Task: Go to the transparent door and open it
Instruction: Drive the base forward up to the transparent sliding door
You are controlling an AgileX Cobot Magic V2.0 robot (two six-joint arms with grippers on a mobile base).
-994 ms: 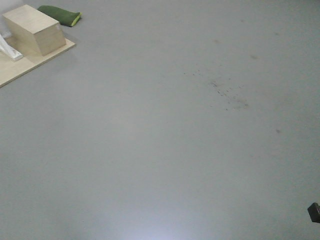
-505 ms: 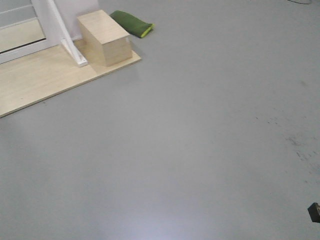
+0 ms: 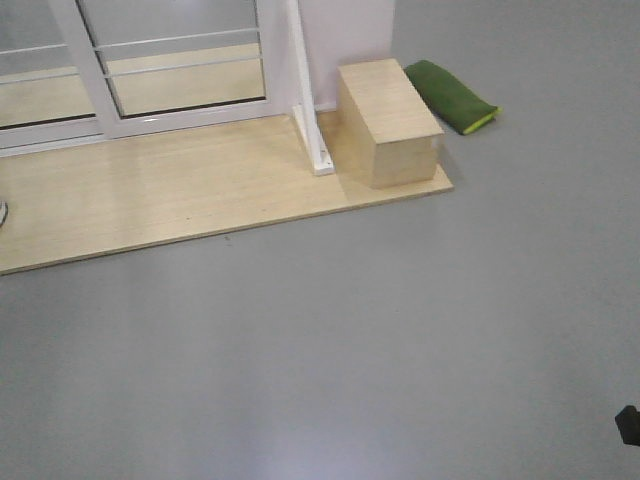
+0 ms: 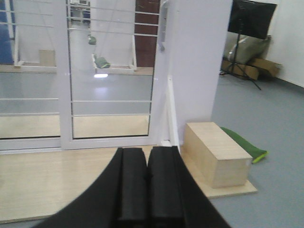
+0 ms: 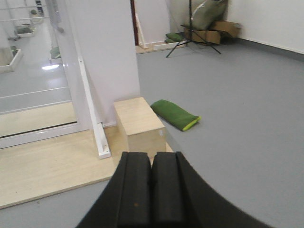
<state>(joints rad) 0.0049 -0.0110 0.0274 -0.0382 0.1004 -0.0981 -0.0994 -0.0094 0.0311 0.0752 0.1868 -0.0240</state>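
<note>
The transparent door (image 4: 111, 85) is a white-framed glass panel with thin white horizontal bars. It stands shut behind a wooden platform, straight ahead in the left wrist view. A curved grey handle (image 4: 163, 27) sits high on its right stile. The door's lower part shows at the top of the front view (image 3: 185, 70) and its edge at the far left of the right wrist view (image 5: 33, 71). My left gripper (image 4: 147, 151) is shut and empty, well short of the door. My right gripper (image 5: 152, 156) is shut and empty, facing the wooden box.
A pale wooden platform (image 3: 170, 195) lies before the door on the grey floor. A wooden box (image 3: 388, 120) stands on its right end beside a white post (image 3: 305, 100). A green cushion (image 3: 452, 95) lies right of the box. A second glass panel (image 4: 28, 95) stands left of the door.
The front view has swung left: the box and cushion slid from the top left toward the right, and the platform and glass door panels came into sight.
</note>
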